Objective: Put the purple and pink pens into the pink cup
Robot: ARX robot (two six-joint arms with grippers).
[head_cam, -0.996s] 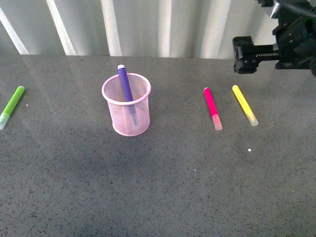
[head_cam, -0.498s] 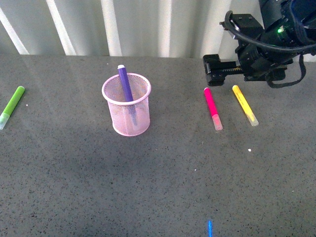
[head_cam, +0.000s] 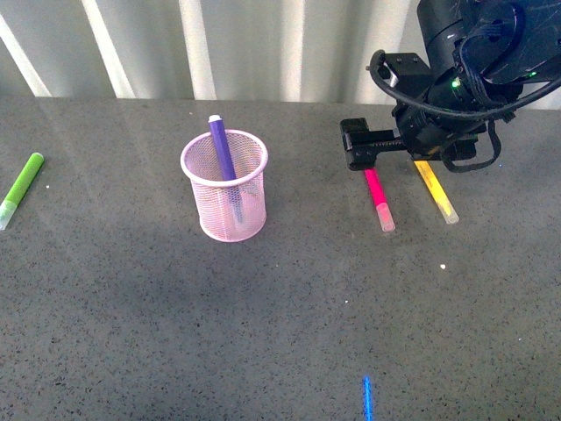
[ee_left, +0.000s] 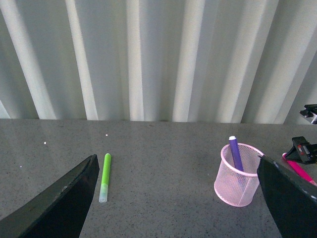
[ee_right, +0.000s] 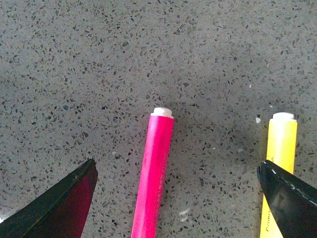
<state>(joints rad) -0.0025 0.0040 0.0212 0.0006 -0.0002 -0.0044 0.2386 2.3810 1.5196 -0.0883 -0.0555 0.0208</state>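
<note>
The pink cup stands on the grey table left of centre, with the purple pen upright inside it. Both show in the left wrist view, cup and pen. The pink pen lies flat to the right of the cup. My right gripper is open and hangs just above the pen's far end. In the right wrist view the pink pen lies between the spread fingers, untouched. My left gripper is open and empty, well back from the cup.
A yellow marker lies just right of the pink pen, under my right arm; it also shows in the right wrist view. A lime-green marker lies at the far left edge, also in the left wrist view. A ribbed white wall backs the table.
My right arm has come in from the upper right, moving left and down, until its gripper is over the pink pen's far end. The pens and cup have not moved.
</note>
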